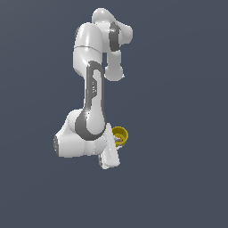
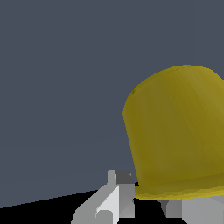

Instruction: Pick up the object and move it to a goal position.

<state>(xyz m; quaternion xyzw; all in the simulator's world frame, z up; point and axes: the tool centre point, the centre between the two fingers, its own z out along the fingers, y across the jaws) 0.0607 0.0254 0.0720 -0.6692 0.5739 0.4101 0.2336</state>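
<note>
There is one yellow cup (image 1: 120,135) and one white arm (image 1: 91,95). The hand (image 1: 117,140) holds the cup by its rim, up in the air. No words show anywhere.

Exterior view looks from afar at the whole arm (image 1: 91,107); wrist view sits close against the cup (image 2: 177,131). Both views share the cup (image 1: 120,135).

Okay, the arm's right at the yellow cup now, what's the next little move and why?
Probably keep the jaws closed on the yellow cup and carry it towards the goal. In the wrist view its rim sits right at the gripper, one finger beside it. In the exterior view the cup is against the hand.
</note>
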